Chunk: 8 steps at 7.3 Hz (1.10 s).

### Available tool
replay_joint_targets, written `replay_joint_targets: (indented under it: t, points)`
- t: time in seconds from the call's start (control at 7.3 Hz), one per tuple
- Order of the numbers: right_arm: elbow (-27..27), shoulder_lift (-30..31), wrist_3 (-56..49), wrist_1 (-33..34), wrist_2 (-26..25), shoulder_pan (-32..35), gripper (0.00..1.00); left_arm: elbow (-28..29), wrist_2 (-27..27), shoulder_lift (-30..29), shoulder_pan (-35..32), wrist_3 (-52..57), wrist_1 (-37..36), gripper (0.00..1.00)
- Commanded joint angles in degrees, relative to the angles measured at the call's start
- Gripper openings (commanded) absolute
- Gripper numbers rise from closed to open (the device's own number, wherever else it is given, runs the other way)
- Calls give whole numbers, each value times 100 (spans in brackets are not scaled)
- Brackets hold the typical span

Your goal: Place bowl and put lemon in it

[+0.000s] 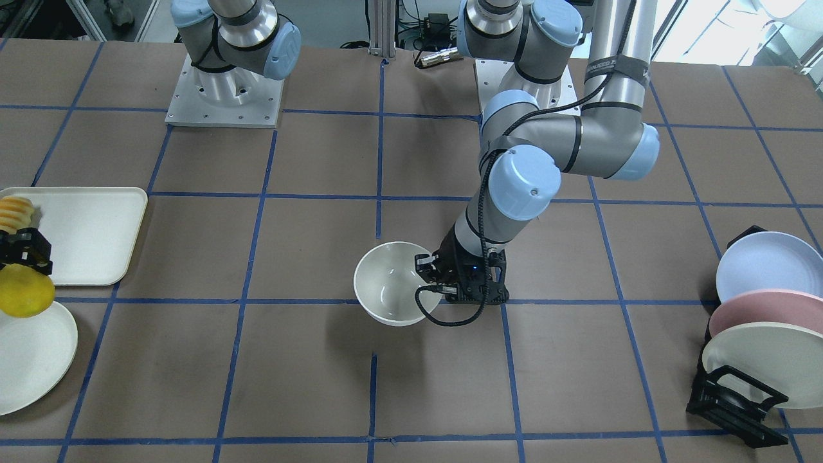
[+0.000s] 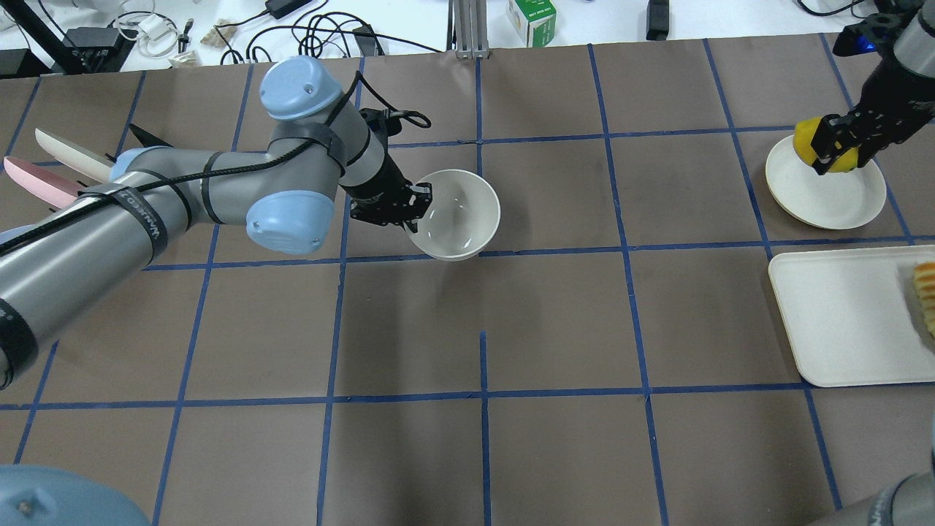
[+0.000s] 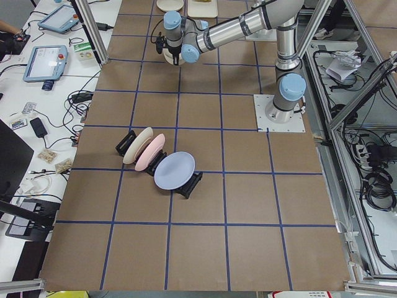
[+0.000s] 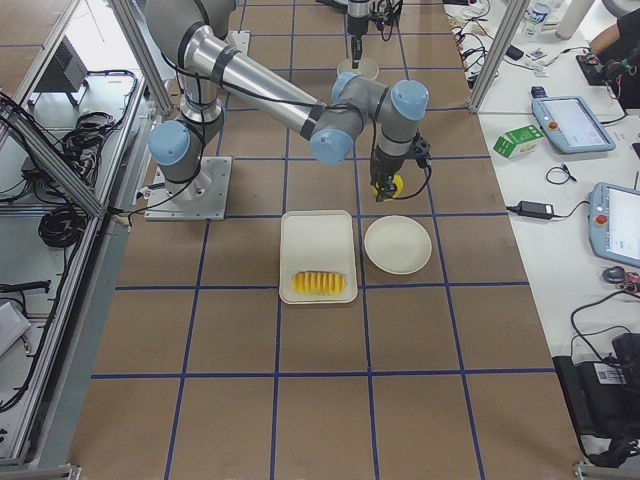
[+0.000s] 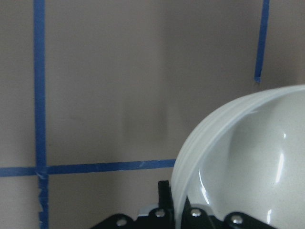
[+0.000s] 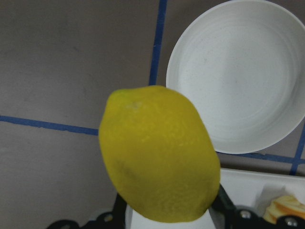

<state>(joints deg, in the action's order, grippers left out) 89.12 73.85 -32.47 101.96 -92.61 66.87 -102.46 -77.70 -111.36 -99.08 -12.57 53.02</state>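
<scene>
The off-white bowl [image 1: 389, 283] sits near the table's middle, and it also shows in the overhead view [image 2: 460, 215]. My left gripper [image 1: 429, 275] is shut on the rim of the bowl on its robot-left side, one finger inside and one outside; the left wrist view shows the rim [image 5: 200, 143] between the jaws. I cannot tell whether the bowl rests on the table or hangs just above it. My right gripper [image 2: 838, 146] is shut on the yellow lemon [image 6: 159, 152] and holds it above a flat cream plate [image 2: 825, 196] at the far right.
A cream rectangular tray [image 2: 840, 314] with ridged orange-yellow sliced food [image 2: 926, 292] lies beside the flat plate. A black rack with blue, pink and cream plates [image 1: 765, 321] stands at the robot's left end. Blue tape lines grid the brown table.
</scene>
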Motion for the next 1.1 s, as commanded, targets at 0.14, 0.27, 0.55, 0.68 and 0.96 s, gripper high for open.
replay_joint_targets:
  t: [0.14, 0.27, 0.55, 0.68, 0.96]
  points:
    - [61, 375, 756, -395, 172, 615, 0, -185, -70, -298, -278, -246, -345, 0]
    - [9, 419, 1151, -561, 243, 896, 0, -177, -70, -351, -270, -203, -363, 0]
    - [44, 543, 2467, -555, 305, 1799, 0, 41, -123, -343, -200, -281, -389, 77]
    - [9, 534, 2986, -520, 314, 2230, 0, 251, -140, -221, -164, -273, -285, 86]
    - [0, 438, 3771, -406, 522, 2830, 0, 577, -605, 182, 282, 399, 721, 93]
